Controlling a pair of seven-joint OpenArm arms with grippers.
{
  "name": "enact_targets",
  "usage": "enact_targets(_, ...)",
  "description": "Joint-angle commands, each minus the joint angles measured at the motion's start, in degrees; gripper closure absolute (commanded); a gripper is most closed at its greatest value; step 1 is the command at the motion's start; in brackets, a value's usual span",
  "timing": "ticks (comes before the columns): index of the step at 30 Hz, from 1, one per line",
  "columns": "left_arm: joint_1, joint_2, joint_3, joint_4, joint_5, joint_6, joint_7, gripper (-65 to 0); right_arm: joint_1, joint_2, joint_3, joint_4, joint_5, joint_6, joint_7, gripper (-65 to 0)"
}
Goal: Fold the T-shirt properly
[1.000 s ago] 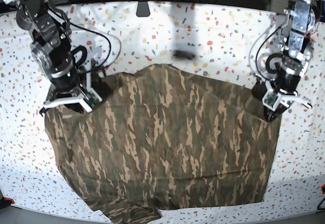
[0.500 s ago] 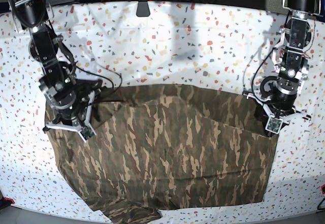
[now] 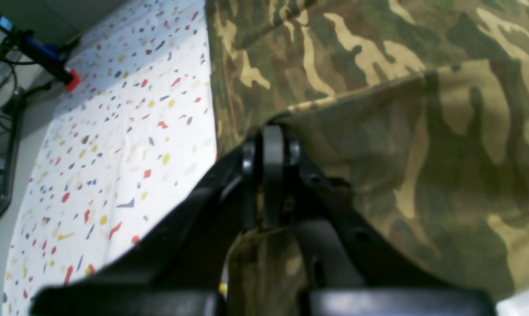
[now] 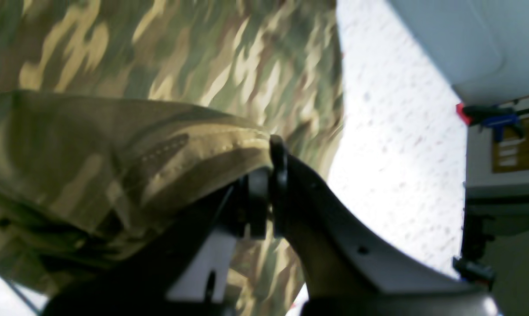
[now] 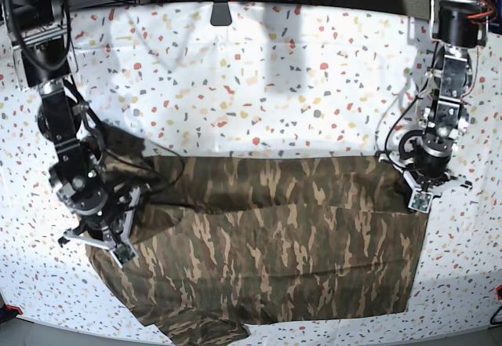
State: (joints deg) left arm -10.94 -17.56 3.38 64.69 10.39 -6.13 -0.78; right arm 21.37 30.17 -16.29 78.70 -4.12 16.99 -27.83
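T-shirt [image 5: 267, 260] gripped at both side edges.
Left gripper [image 5: 418, 198] and right gripper [image 5: 106, 240] are clamped on cloth, mid-frame at either edge.

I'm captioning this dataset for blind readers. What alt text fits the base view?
A camouflage T-shirt lies on a speckled white table, its far edge carried toward the near hem in a fold. The right gripper, at the picture's left, and the left gripper, at the picture's right, are each shut on that folded edge.
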Motion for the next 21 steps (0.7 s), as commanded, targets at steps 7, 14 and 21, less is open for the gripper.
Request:
enact_targets(7,-3.2,-0.4,-0.3,0.1,-0.2,0.6,-1.4,0.0,5.8,0.7,0.5,-1.9,-0.2,7.3,1.7,0.0)
enact_targets(14,-3.0,-0.4,-0.3,0.1,-0.2,0.6,-1.4,0.0,9.2,-0.1,-2.4,-2.4,-0.1,11.8,2.6,0.0)
enact_targets(21,-3.0,-0.4,-0.3,0.1,-0.2,0.6,-0.7,0.0,15.1,-1.6,-18.4,-9.9,-8.5,12.3,5.4,0.0)
